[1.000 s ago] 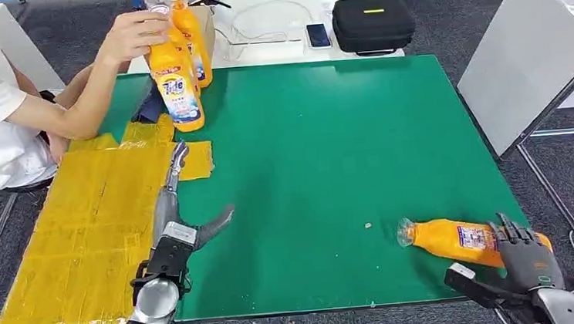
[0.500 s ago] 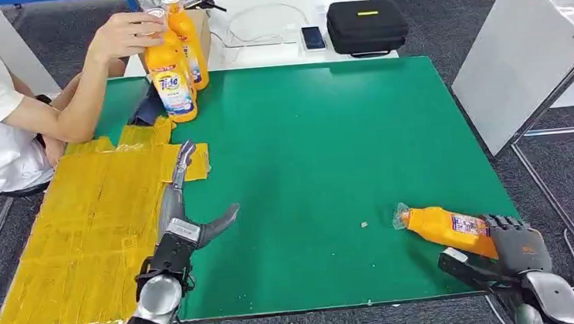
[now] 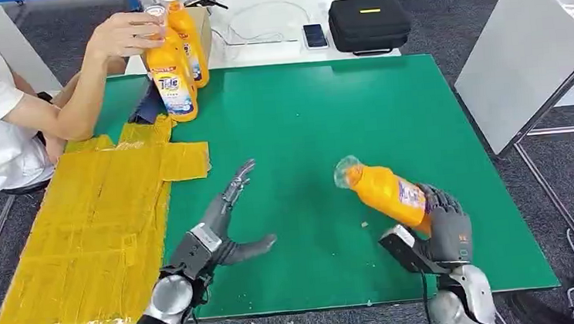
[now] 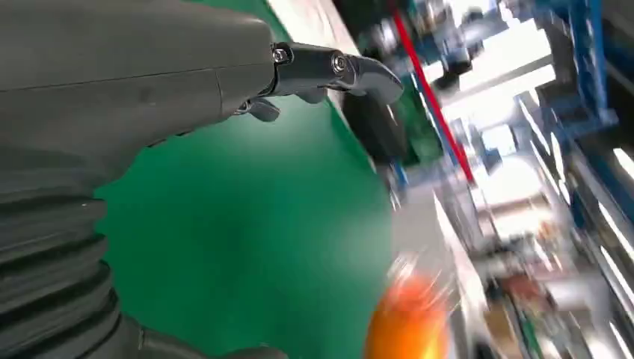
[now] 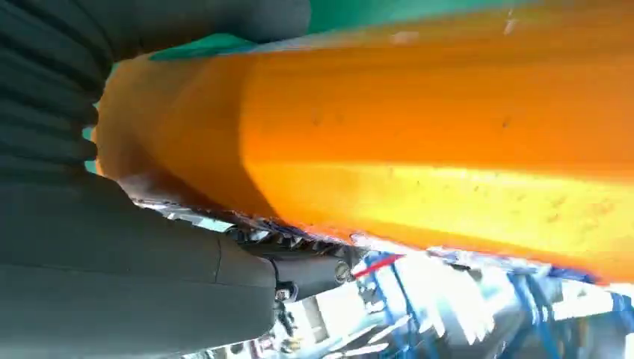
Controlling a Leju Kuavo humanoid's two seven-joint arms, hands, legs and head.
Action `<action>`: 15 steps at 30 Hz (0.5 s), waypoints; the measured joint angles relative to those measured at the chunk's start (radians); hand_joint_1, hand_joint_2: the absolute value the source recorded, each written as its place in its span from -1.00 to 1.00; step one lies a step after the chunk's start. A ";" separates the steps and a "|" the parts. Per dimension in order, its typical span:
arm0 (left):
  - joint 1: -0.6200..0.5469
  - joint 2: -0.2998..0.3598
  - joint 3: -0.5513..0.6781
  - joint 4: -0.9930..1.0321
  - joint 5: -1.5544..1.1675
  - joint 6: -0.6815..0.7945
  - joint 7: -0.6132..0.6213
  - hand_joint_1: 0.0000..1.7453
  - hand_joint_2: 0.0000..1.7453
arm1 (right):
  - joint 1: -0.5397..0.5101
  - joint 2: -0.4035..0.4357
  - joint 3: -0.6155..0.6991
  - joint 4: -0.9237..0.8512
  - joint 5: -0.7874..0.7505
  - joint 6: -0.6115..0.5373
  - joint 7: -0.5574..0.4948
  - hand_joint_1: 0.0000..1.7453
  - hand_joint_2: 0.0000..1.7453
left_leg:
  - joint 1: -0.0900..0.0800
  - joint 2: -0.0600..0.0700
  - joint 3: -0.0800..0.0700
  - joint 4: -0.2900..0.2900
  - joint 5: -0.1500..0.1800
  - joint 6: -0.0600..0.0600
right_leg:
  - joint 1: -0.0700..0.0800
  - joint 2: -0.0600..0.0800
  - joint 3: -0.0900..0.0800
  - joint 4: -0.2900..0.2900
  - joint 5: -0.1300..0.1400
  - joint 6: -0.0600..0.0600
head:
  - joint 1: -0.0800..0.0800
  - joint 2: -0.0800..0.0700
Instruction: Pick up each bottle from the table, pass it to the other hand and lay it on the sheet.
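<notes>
Right hand (image 3: 446, 231) grips the orange bottle (image 3: 385, 191) by its base, lifted clear above the green table (image 3: 304, 122), cap tilted up and leftward. Left hand (image 3: 224, 233) moves right toward it — fingers spread, holding nothing. With the grip so low, the bottle could pivot or slip during the handover, well short of the yellow sheet (image 3: 95, 223) on the left.

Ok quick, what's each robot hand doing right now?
Left robot hand: open, fingers spread, holding nothing.
Right robot hand: holding the orange plastic bottle with the clear cap, lifted off the green table.
</notes>
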 measured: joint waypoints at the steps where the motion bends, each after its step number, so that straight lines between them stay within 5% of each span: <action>1: -0.006 0.001 -0.015 0.005 0.018 -0.034 -0.005 -1.00 1.00 | -0.004 0.021 0.001 -0.014 -0.042 -0.008 -0.028 1.00 1.00 | 0.000 0.000 0.000 0.000 0.000 0.000 | 0.000 0.000 0.000 0.000 0.000 0.000 | 0.000 0.000; 15: -0.025 0.001 -0.134 0.009 0.056 -0.056 -0.001 -1.00 1.00 | 0.013 0.201 0.121 -0.138 -0.138 0.053 -0.124 1.00 1.00 | 0.000 0.001 -0.002 0.000 -0.002 -0.002 | 0.000 0.001 -0.003 0.000 0.000 -0.001 | 0.000 0.000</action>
